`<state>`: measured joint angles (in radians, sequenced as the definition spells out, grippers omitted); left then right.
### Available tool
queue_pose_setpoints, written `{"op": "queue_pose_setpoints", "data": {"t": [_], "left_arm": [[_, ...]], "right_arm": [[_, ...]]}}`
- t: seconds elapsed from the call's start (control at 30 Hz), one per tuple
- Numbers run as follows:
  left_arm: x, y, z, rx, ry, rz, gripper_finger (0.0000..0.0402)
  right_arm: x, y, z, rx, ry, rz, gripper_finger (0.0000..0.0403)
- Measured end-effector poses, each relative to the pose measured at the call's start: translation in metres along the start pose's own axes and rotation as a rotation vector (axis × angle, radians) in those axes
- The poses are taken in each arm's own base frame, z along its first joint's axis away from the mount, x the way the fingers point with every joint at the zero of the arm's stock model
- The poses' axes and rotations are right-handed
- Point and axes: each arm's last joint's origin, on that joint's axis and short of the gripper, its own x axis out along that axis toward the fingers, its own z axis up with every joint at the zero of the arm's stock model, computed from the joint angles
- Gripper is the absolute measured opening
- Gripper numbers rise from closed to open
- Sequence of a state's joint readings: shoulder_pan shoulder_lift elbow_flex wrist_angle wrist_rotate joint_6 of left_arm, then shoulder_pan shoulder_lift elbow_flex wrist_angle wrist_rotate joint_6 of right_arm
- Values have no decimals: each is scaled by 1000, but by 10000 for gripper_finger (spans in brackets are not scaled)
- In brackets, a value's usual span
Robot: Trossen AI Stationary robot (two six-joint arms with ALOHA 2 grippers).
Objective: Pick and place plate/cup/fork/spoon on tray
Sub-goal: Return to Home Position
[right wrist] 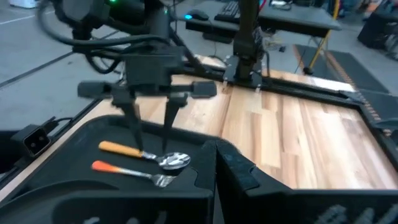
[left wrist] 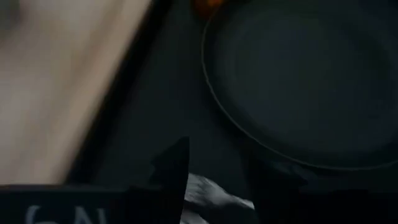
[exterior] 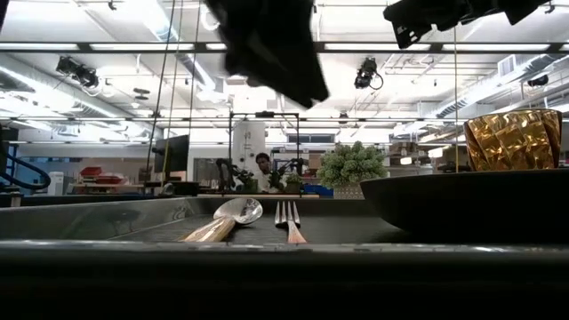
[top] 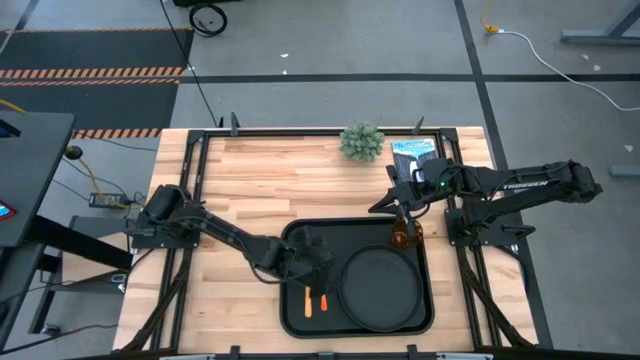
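The black tray point(top: 295, 315) lies at the table's near middle. On it sit the round black plate point(top: 380, 288), the amber cup point(top: 405, 236) upright at its far right corner, and the spoon point(right wrist: 174, 160) and fork point(right wrist: 127, 171) side by side at its left. The fork and spoon lie flat, with their handles toward the near edge. My left gripper point(right wrist: 152, 148) hangs open just above the spoon's bowl, with nothing between its fingers; the low view shows it point(exterior: 271, 62) well clear of the tray. My right gripper point(top: 395, 198) waits above the table beyond the tray's far right corner.
A small green plant point(top: 362, 141) and a blue-and-black packet point(top: 412, 150) stand at the table's far edge. Bare wood lies left of and beyond the tray. A person point(exterior: 263, 164) shows far off in the room.
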<state>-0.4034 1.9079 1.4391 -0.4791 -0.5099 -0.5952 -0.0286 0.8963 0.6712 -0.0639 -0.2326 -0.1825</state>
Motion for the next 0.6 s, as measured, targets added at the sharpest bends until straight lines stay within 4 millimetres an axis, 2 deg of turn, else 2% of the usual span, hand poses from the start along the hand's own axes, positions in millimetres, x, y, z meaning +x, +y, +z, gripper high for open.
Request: {"op": "queue_pose_setpoints", "data": {"t": [0.13,0.3,0.4,0.6], "left_arm": [[7,10,13,352,-58,33,155],[9,24,29,715,-33,118,155],[6,30,37,828,-13,163,155],[-9,38,52,892,88,179,155]], "right_arm": [[-1,-3,3,-9,-24,-57,12],[-5,-7,8,2,-61,-187,12],[-11,-7,12,58,-89,-251,12],[-36,4,14,147,-95,-329,12]]}}
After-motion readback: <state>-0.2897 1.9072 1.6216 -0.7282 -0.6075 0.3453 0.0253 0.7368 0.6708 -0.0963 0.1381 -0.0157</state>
